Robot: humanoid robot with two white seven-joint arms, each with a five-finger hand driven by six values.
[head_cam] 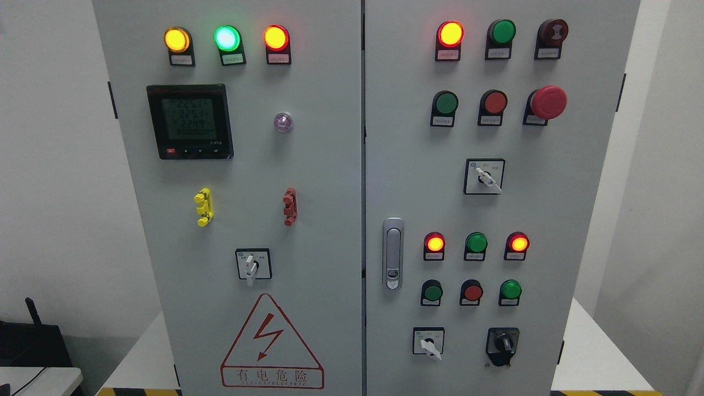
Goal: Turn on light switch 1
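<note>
- Across the whole head view stands a grey electrical cabinet [330,165] with two doors, a seam running between them.
- Neither robot hand is in view, so I cannot tell how the fingers are set or whether they hold anything; judging by that, the reach has not begun.
- Which control is "light switch 1" cannot be read, since the small labels are too blurred. Likely candidates are the rotary selectors: a white-handled one low on the left door [252,264], another at mid-height on the right door [484,176], a third near the bottom of the right door [428,341], and a black knob [502,343] just beside that one.
- Indicator lamps sit in rows at eye level, probably so their state reads at a glance: yellow [176,39], green [227,38] and red [276,37] glow at the top left.
- A red mushroom stop button [548,102] stands proud at the upper right, presumably for a quick slap.
- A digital meter [190,121] shows lit digits on the left door, and a metal door latch [392,253] sits just right of the seam.
- A red lightning warning triangle [271,344] marks the lower left door.
- White walls flank the cabinet; it rests on a pale floor with yellow-black hazard tape [137,391] along the near edge, and a dark device [33,344] sits at the far lower left.
</note>
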